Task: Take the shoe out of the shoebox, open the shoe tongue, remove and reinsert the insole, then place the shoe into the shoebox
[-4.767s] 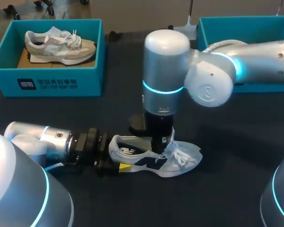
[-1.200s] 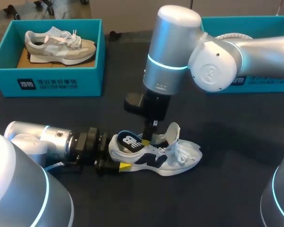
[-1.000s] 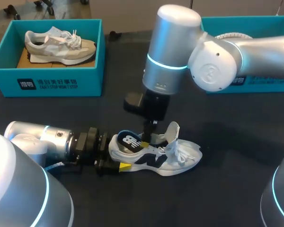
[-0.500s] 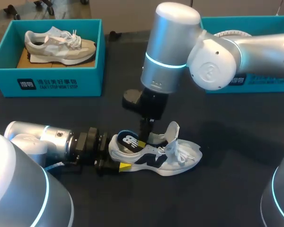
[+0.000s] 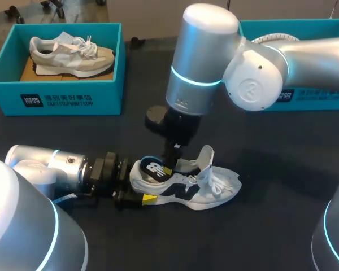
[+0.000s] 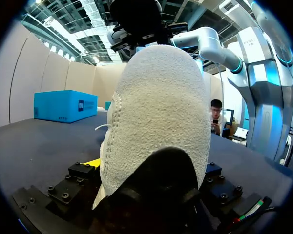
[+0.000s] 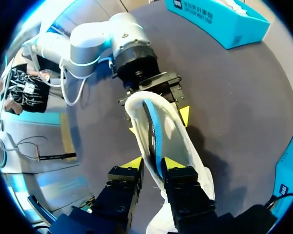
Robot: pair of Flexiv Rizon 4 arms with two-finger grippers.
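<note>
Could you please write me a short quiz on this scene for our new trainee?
1. True or false: the right gripper is shut on the insole, which is lifted partly out of the shoe.
2. Which part of that shoe does the left gripper clamp? A toe; B heel; C laces.
3. What lies in the left shoebox?
Key: 1 false; 2 B; 3 a grey shoe.
</note>
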